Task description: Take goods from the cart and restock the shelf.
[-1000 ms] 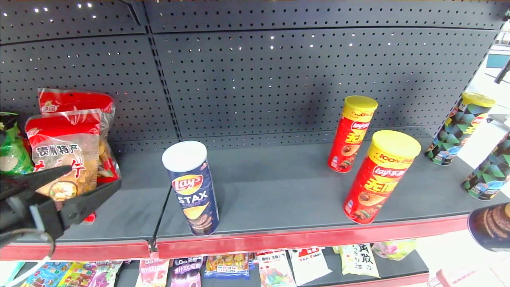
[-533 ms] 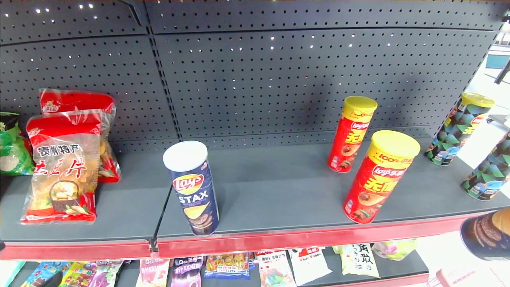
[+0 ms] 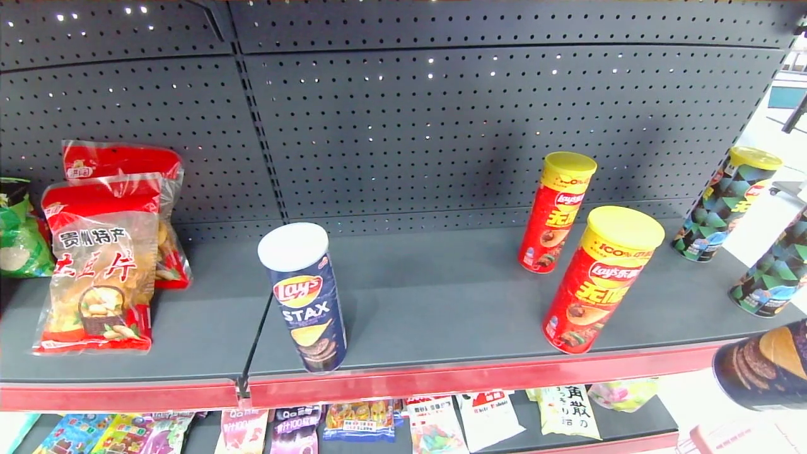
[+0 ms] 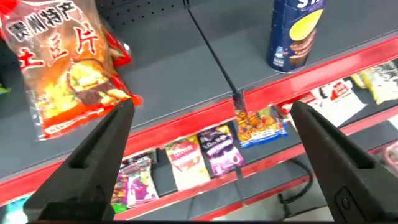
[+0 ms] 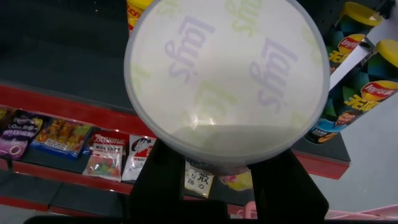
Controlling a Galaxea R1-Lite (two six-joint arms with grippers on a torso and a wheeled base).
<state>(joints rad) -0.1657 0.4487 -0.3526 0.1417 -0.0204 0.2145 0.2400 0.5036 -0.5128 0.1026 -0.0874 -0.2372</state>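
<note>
A dark blue chip can (image 3: 303, 296) with a white lid stands upright near the front edge of the grey shelf (image 3: 441, 302). Its lower part also shows in the left wrist view as the blue can (image 4: 293, 34). My left gripper (image 4: 211, 106) hangs open in front of the shelf's red lip (image 4: 186, 121), with nothing between its fingers. My right gripper (image 5: 227, 177) is shut on a dark chip can (image 3: 761, 366), which pokes in at the lower right, below and in front of the shelf. Its white lid (image 5: 227, 81) faces the right wrist camera.
Two red cans with yellow lids (image 3: 602, 280) (image 3: 557, 211) stand right of centre, and two patterned cans (image 3: 725, 205) (image 3: 772, 277) stand at the far right. Red snack bags (image 3: 98, 265) lean at the left. Small packets (image 3: 435, 422) fill the lower shelf. A perforated back panel (image 3: 441, 126) rises behind.
My left gripper has dropped out of the head view at the lower left. The dark can in my right gripper has crept leftward at the lower right edge.
</note>
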